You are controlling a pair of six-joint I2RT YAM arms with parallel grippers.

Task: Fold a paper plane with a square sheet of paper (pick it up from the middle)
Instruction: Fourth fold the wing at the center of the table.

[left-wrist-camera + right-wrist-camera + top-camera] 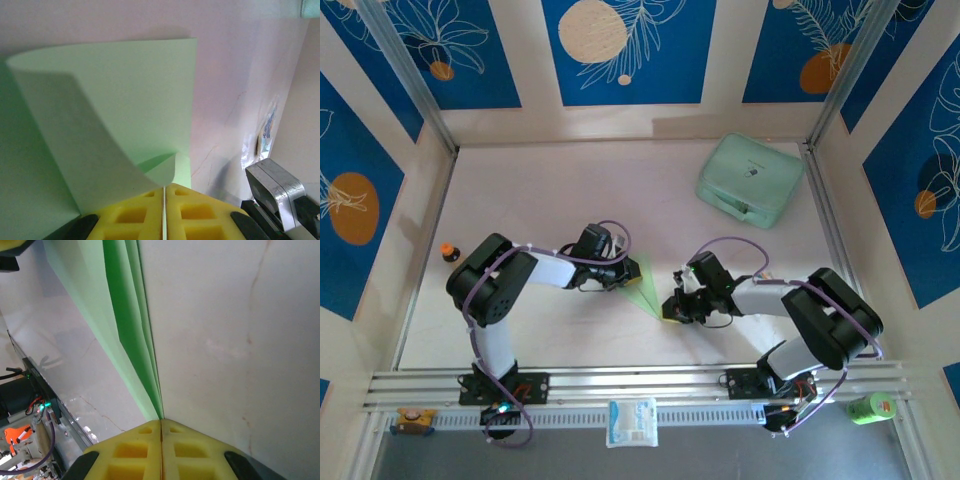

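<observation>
Far right on the pale table (550,190), well apart from both arms: thick mint-green rounded case (750,180), lying flat. Near the left edge of the table, beside the left arm's elbow: small orange-and-black object (449,252), too small to identify. On the metal rail (700,382) at the near edge, between the two arm bases: white-and-blue printed packet (632,422). At the right end of that rail: green can (870,407). All four well away from the middle of the table, none of them between the two grippers.

Mid-table, stretched between the grippers: square sheet of thin light-green paper (645,290), partly folded, wide at the far-left end and narrowing to a point at the near-right end. Left gripper (625,272) clamped on the wide end, right gripper (672,308) clamped on the narrow tip. Cannot tell whether the sheet rests on the table or hangs just above it.

From the left wrist: yellow pads (135,215) pressed together on a corner of the sheet (125,100), one layer curling up and over to the left, a flat layer behind it.

From the right wrist: yellow pads (135,450) likewise together, several stacked green folds (127,330) running straight out of the seam toward the upper left, bare table surface to the right of them
</observation>
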